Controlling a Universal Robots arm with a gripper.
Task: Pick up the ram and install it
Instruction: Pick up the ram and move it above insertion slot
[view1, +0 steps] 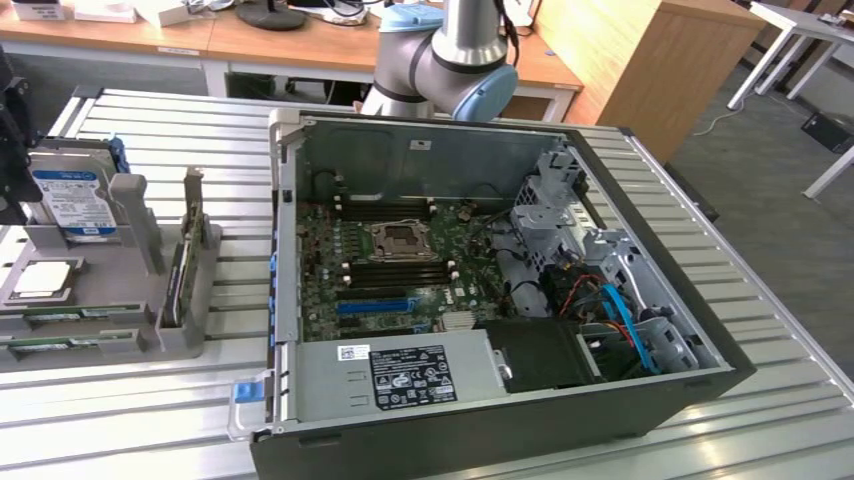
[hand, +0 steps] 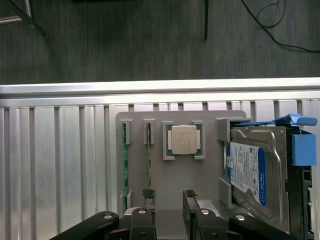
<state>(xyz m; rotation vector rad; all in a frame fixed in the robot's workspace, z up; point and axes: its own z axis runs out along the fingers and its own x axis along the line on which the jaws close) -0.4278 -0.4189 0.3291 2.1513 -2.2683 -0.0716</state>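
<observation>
Two ram sticks, thin green boards, lie side by side in the slots of a grey holder (hand: 175, 175): one ram stick (hand: 124, 160) and a second ram stick (hand: 149, 160). In the exterior view the same rams (view1: 67, 318) lie at the holder's near end. My gripper (hand: 169, 194) hovers above the holder, open and holding nothing. One fingertip (hand: 148, 193) sits over the end of the second stick; the other is over bare holder. The motherboard's black memory slots (view1: 400, 270) lie inside the open computer case (view1: 667, 250).
A CPU chip (hand: 183, 140) and a blue-labelled hard drive (hand: 250, 170) also sit on the holder. An upright card with a metal bracket (view1: 187, 250) stands at its case side. The arm's base (view1: 447, 70) rises behind the case. The ribbed metal table (view1: 134, 420) ends close beyond the holder.
</observation>
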